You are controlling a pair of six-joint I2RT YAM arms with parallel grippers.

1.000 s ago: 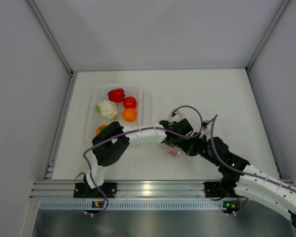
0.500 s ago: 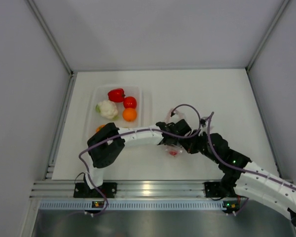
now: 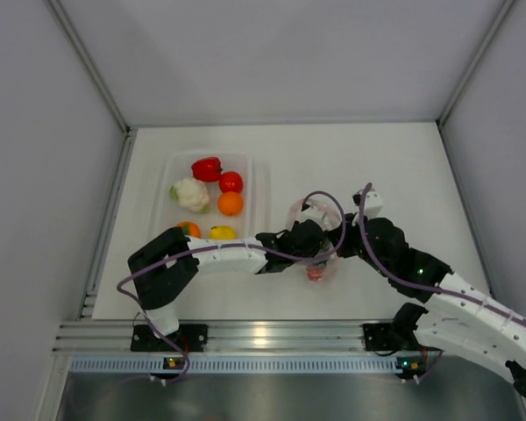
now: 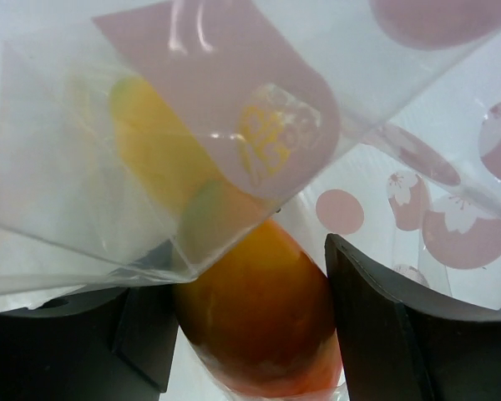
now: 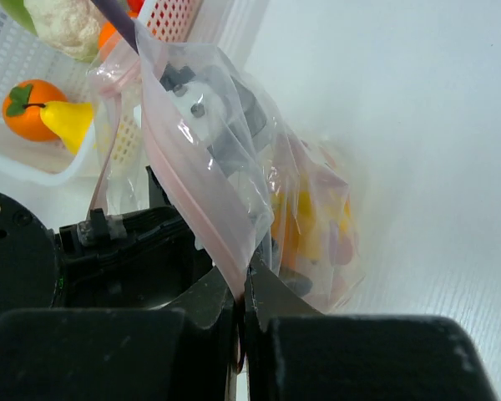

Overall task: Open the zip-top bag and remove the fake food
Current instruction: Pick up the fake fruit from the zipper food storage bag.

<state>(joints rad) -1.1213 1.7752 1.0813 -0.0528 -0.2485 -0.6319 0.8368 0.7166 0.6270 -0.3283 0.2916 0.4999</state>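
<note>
Zip-top bag [image 5: 234, 159]: clear crinkly film printed with pink dots and blossoms, pink strip along the mouth; sits on the white table [image 3: 403, 167] just right of the tray [image 3: 251, 189], between the two wrists, mouth side lifted and lower end resting on the surface. Contents: orange fruit [image 4: 259, 334] shading to yellow-green, lying at the mouth; more yellow and orange shapes show through the film, count unclear. Right gripper [image 5: 240, 330]: jaws closed flat on the pink edge of the bag, holding that side up. Left gripper [image 4: 246, 267]: reached into the mouth, jaws wide apart with the fruit filling the gap, a finger against each side of it. Handling, as judged: bag very light, limp and slippery, apt to crumple, cling to the fingers or drag along with the fruit; best taken by the stiffer zip strip, where the right jaws have it. Fruit hard, glossy and rounded, likely to squirt out of a shallow pinch; take it across its widest part. More fake food [image 3: 193, 195] lies in the tray
</note>
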